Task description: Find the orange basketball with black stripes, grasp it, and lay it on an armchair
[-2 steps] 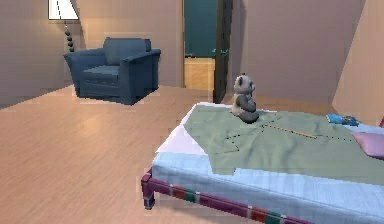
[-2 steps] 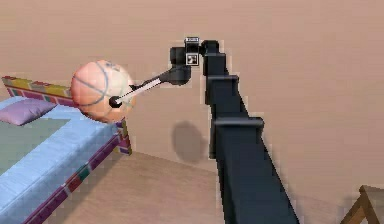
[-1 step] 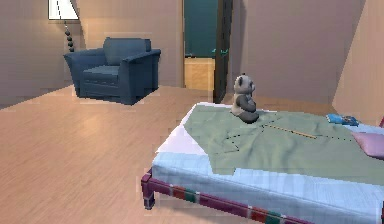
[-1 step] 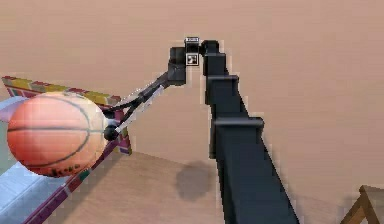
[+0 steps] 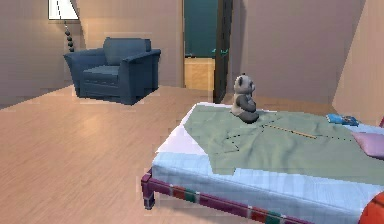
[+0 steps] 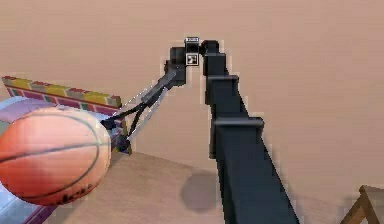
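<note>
Arm side view: the orange basketball with black stripes (image 6: pixel 50 155) hangs at the dark two-finger gripper (image 6: pixel 120 132), held clear of the floor; the fingers' setting cannot be told. Forward view: a blue upholstered armchair (image 5: pixel 112 68) stands on the light wooden plank floor (image 5: pixel 70 150), well apart from a green-blanketed bed (image 5: pixel 270 140).

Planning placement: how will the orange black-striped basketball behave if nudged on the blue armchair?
Round orange basketball will probably roll if nudged. The blue armchair has raised arms and back, likely containing it. Looks rigid, not floppy.
</note>
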Controlling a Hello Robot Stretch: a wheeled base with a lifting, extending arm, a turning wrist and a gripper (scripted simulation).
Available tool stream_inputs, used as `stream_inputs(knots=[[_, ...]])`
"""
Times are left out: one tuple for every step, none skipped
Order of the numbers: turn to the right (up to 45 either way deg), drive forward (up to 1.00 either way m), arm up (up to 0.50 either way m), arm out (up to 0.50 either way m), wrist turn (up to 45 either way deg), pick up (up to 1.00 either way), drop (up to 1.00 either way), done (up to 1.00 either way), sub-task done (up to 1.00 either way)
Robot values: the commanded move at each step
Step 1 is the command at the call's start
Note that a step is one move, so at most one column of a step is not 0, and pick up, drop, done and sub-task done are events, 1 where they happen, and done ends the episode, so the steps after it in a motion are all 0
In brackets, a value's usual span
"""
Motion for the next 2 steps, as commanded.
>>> stream_inputs(knots=[[0.0, 0.00, 0.00, -0.42, 0.0, 0.00, 0.00, 0.00, 0.00], [-42.0, 0.00, 0.00, 0.00, 0.0, 0.00, 0.00, 0.00, 0.00]])
